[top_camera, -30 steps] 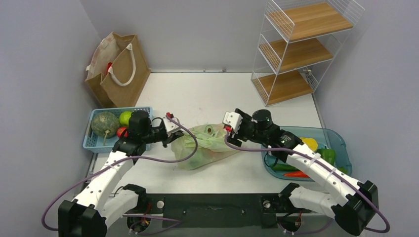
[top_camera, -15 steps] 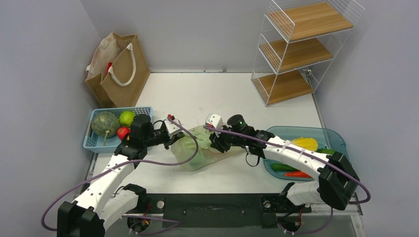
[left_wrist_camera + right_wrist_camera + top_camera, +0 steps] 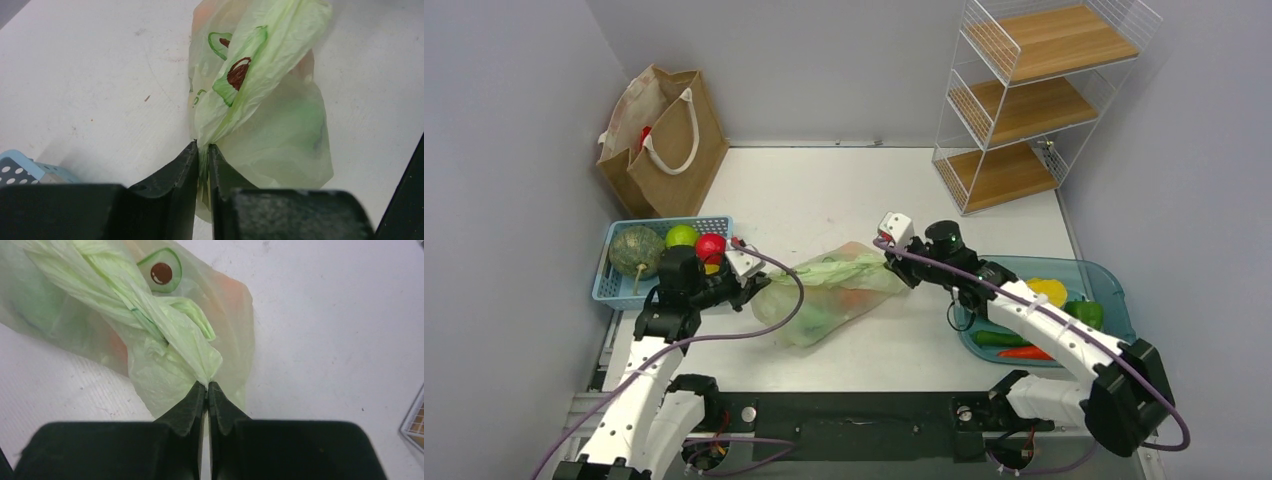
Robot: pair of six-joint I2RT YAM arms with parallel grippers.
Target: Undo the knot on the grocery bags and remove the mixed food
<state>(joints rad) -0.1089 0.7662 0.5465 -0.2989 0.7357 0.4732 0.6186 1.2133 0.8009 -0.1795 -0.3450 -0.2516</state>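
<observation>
Mid-table [image 3: 824, 190]: plastic bag [image 3: 829, 295]. Spans the gap between left gripper [image 3: 201, 146] at its left end and right gripper [image 3: 207, 385] at its right end. Left, at table edge: basket [image 3: 714, 221]; behind that, far-left corner, paper bag [image 3: 664, 150]. Right: tray [image 3: 1114, 290], wire shelf [image 3: 1034, 100] behind it.

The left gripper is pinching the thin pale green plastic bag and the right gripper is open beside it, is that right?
No. The right gripper is shut too, pinching the thin pale green plastic bag, as the right wrist view shows. The left gripper is indeed pinching the bag.
</observation>
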